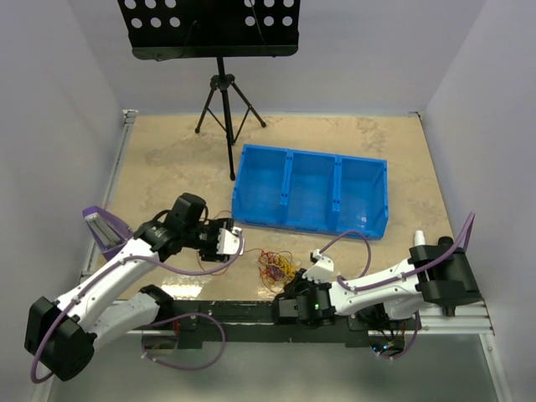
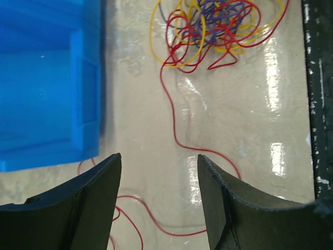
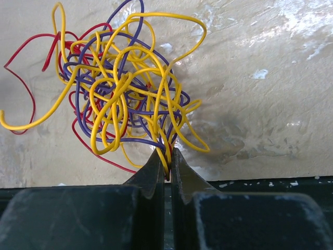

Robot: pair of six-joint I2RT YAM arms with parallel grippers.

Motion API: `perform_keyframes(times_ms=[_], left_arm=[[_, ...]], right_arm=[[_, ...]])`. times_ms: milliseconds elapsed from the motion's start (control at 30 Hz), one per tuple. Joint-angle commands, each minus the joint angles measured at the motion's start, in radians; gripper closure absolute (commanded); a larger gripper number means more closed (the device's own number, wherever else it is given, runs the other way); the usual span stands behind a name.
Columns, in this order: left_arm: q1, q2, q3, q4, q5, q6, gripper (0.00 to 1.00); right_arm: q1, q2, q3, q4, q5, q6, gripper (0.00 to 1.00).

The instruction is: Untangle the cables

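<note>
The cables (image 1: 279, 266) form one tangle of red, yellow and purple strands. The tangle lies on the bench (image 1: 167, 159), just in front of the bin (image 1: 287, 188), nearer the bin's left half. The right pincer (image 3: 167, 156) sits on the tangle's side away from the bin, jaws together, clamped on yellow strands at the tangle's edge. The left pincer (image 2: 158, 156) stands off the bin's front-left corner, jaws apart, holding nothing. A loose red strand (image 2: 169, 104) trails from the tangle across the bench beneath it.
</note>
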Motion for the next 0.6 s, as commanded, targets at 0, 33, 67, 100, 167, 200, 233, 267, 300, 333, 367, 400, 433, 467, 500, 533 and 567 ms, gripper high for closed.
perform_keyframes(times_ms=[0,33,67,100,167,200,233,267,300,333,367,400,433,467,500,533,567], left_arm=[[-0.041,0.054,-0.033,0.059,0.066,-0.045,0.35],[-0.042,0.072,-0.041,0.105,0.052,-0.076,0.35],[-0.045,0.09,-0.046,0.137,0.046,-0.098,0.3],[-0.054,0.112,-0.047,0.149,0.043,-0.098,0.29],[-0.085,0.156,-0.049,0.142,0.033,-0.084,0.24],[-0.103,0.167,-0.055,0.151,0.017,-0.084,0.23],[-0.117,0.178,-0.066,0.178,-0.012,-0.093,0.23],[-0.125,0.187,-0.078,0.217,-0.04,-0.107,0.24],[-0.125,0.196,-0.081,0.247,-0.054,-0.124,0.24],[-0.126,0.21,-0.079,0.26,-0.06,-0.128,0.24],[-0.128,0.222,-0.078,0.268,-0.057,-0.128,0.24],[-0.131,0.235,-0.079,0.275,-0.06,-0.124,0.24],[-0.134,0.245,-0.081,0.281,-0.072,-0.122,0.25],[-0.137,0.256,-0.079,0.286,-0.08,-0.113,0.26],[-0.137,0.265,-0.083,0.294,-0.092,-0.106,0.27],[-0.137,0.272,-0.084,0.303,-0.103,-0.098,0.29],[-0.137,0.275,-0.084,0.311,-0.109,-0.089,0.33]], right_arm=[[0.004,0.015,0.029,0.047,0.055,-0.01,1.0],[0.004,0.014,0.026,0.074,0.058,-0.039,1.0],[0.006,0.008,0.019,0.103,0.061,-0.064,1.0],[0.004,0.005,0.015,0.14,0.063,-0.093,1.0],[0.006,-0.001,0.01,0.183,0.066,-0.128,1.0],[0.006,-0.001,0.009,0.188,0.063,-0.13,1.0],[0.006,0.002,0.01,0.188,0.063,-0.132,1.0],[0.006,0.006,0.01,0.19,0.061,-0.132,1.0],[0.006,0.006,0.009,0.194,0.058,-0.133,1.0],[0.004,0.009,0.006,0.2,0.052,-0.133,1.0],[0.006,0.011,0.001,0.206,0.049,-0.133,1.0],[0.007,0.011,-0.004,0.209,0.046,-0.133,1.0],[0.006,0.012,-0.007,0.214,0.044,-0.133,1.0],[0.007,0.009,-0.007,0.216,0.041,-0.136,1.0],[0.004,0.009,-0.011,0.216,0.041,-0.138,1.0],[0.004,0.008,-0.013,0.219,0.04,-0.139,1.0],[0.006,0.006,-0.016,0.22,0.04,-0.142,1.0]])
